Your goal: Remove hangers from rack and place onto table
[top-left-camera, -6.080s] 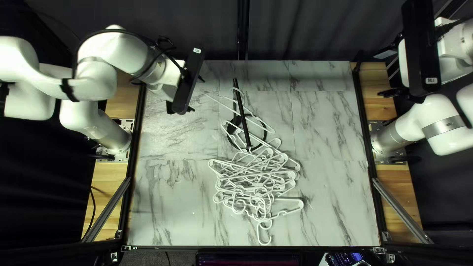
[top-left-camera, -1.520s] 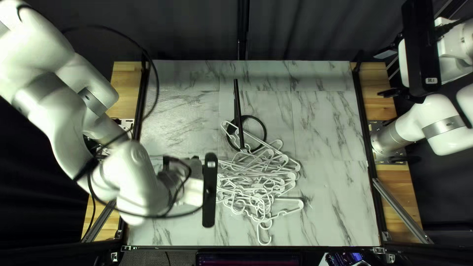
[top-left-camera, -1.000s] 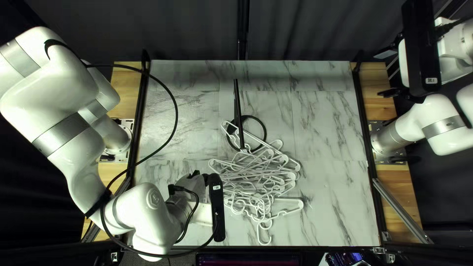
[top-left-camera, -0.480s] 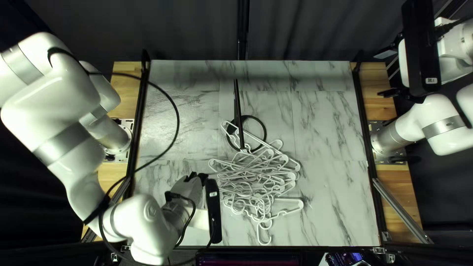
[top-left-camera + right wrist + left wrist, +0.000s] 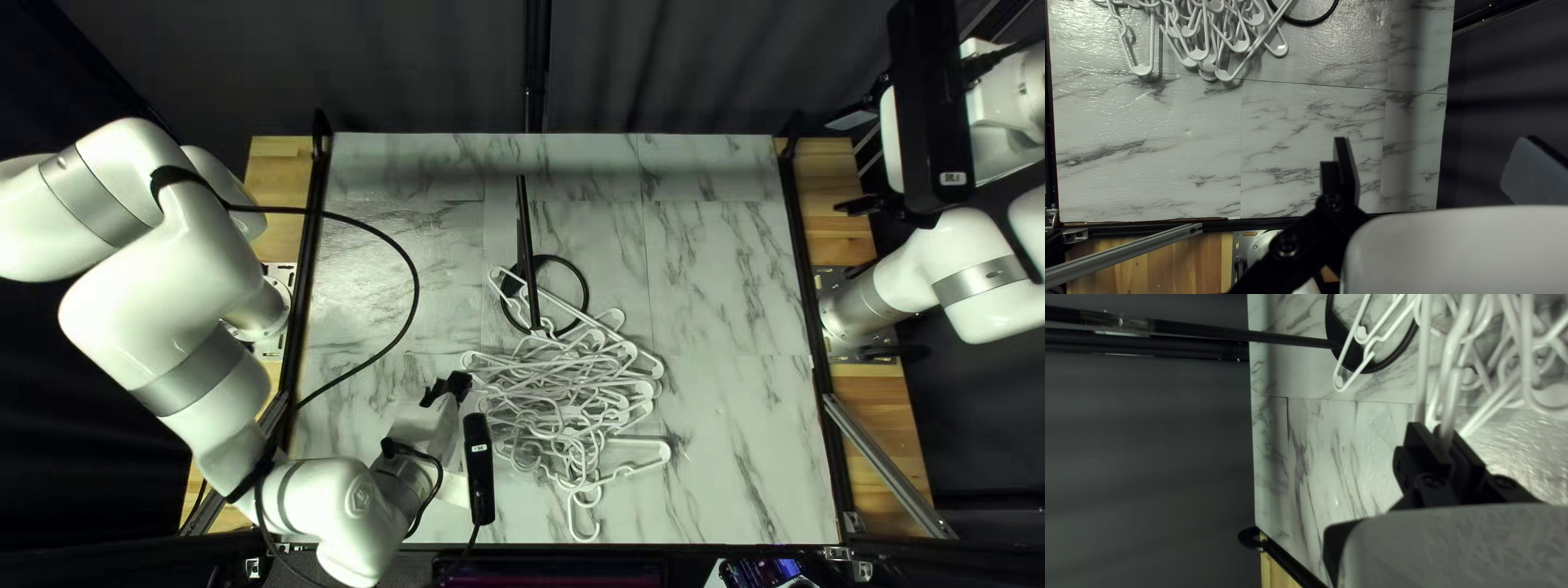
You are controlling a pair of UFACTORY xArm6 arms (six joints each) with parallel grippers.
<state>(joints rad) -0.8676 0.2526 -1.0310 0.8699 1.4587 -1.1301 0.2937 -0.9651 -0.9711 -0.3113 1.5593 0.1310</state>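
Observation:
In the top left view my left gripper (image 5: 457,384) is low at the left edge of the tangled pile of white hangers (image 5: 566,403). The left wrist view has the left gripper (image 5: 1445,443) shut on a white hanger (image 5: 1451,359), its bars running ahead over the pile. The black rack (image 5: 528,250) stands behind the pile; one hanger (image 5: 566,303) crosses its ring base. My right gripper (image 5: 855,161) hangs open by the table's right edge, away from the hangers. In the right wrist view one finger (image 5: 1345,169) shows plainly, with nothing against it.
The marble-patterned table (image 5: 718,261) has bare surface right of the pile and around the rack's far side. A cable (image 5: 403,261) loops from my left arm over the table's left part. Metal bars (image 5: 887,463) slant beside the near corners.
My left arm has come from the far left to the pile's left side, its gripper turning in the last second. Hanger bars seen higher by the pole are gone from there. The right arm is unmoved.

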